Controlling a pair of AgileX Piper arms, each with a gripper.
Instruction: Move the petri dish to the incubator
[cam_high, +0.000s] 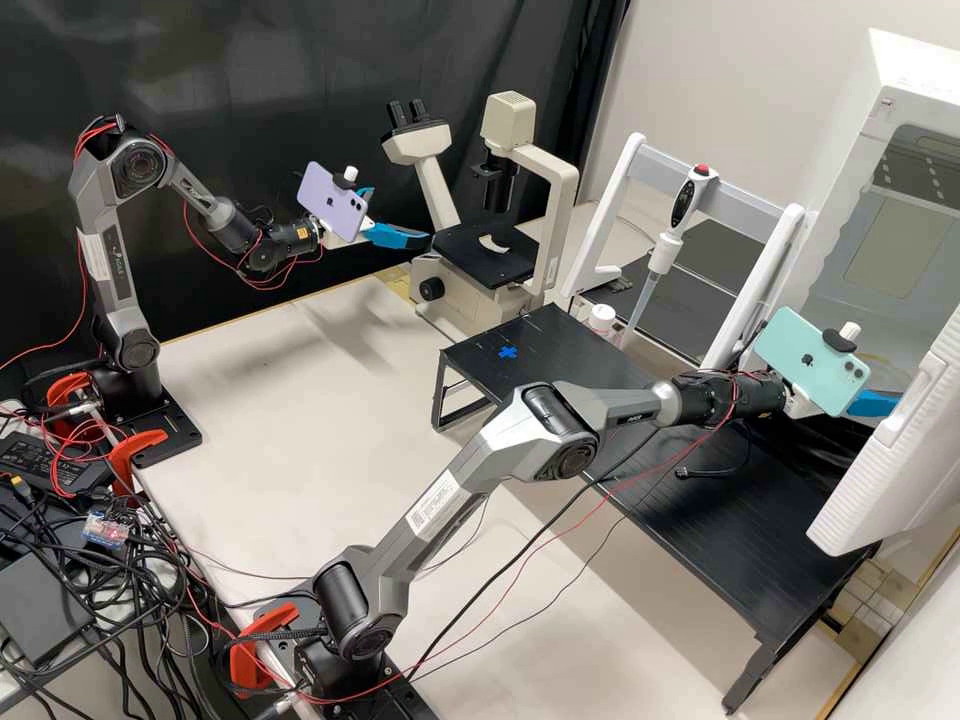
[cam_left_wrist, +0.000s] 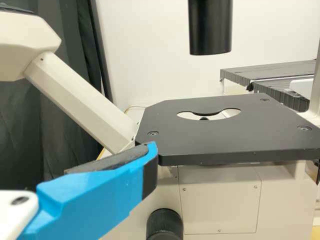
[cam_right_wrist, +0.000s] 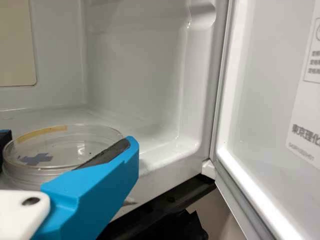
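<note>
I'm judging the placing step to be in hand. My right gripper (cam_right_wrist: 68, 145) is holding the petri dish (cam_right_wrist: 47, 143) by its sides at the mouth of the incubator (cam_right_wrist: 145, 65), around three o'clock from the bench's middle in the high view. Its fingers are standing apart by just the dish's width, their dark pads (cam_right_wrist: 109, 151) closing on the rim. The dish is looking near level; I can't tell whether it's touching the floor of the chamber.

Next I'd be wanting it well inside, lowered gently until the base is sitting flat, then the fingers easing apart and backing straight out.

For edges, I'm watching the side wall, the black rail (cam_right_wrist: 172, 200) under the opening and the open door (cam_right_wrist: 265, 95); a sideways swing could be catching the outer finger. The chamber floor is running on beyond the dish, giving me room deeper in.

Towards eleven o'clock, my left gripper (cam_high: 402, 214) is hanging with fingers well parted, holding nothing, and facing the microscope stage (cam_left_wrist: 225, 142).
</note>
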